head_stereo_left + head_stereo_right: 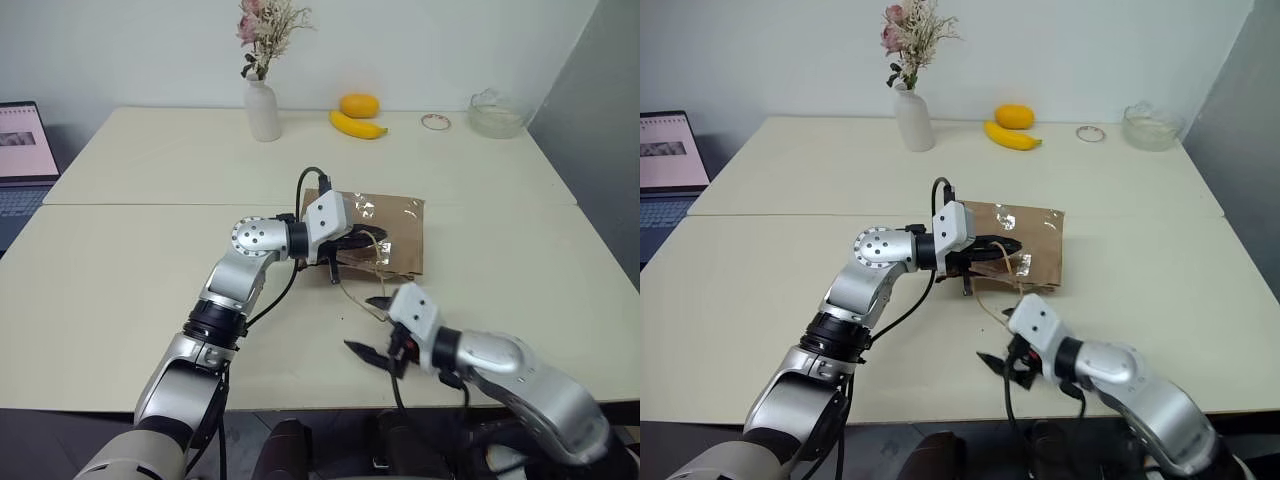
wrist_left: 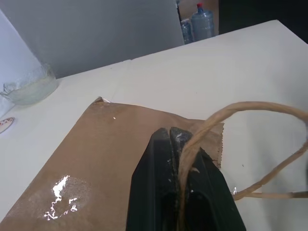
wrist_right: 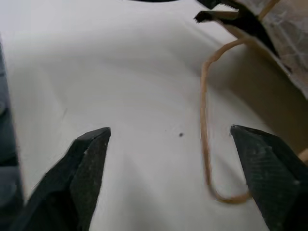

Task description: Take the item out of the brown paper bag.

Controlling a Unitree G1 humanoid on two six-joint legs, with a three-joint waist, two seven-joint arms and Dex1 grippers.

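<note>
Left wrist view, crumpled brown paper bag (image 2: 110,154), tan handles

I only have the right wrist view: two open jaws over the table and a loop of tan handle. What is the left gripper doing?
Observer: The left gripper is shut on the handle at the near edge of the brown paper bag.
Operator: Is the bag upright?
Observer: No, it lies flat on the table.
Operator: Any sign of the item?
Observer: None; nothing red shows at the bag.
Operator: What's beyond the bag?
Observer: A white vase, a banana and an orange fruit at the far edge.
</note>
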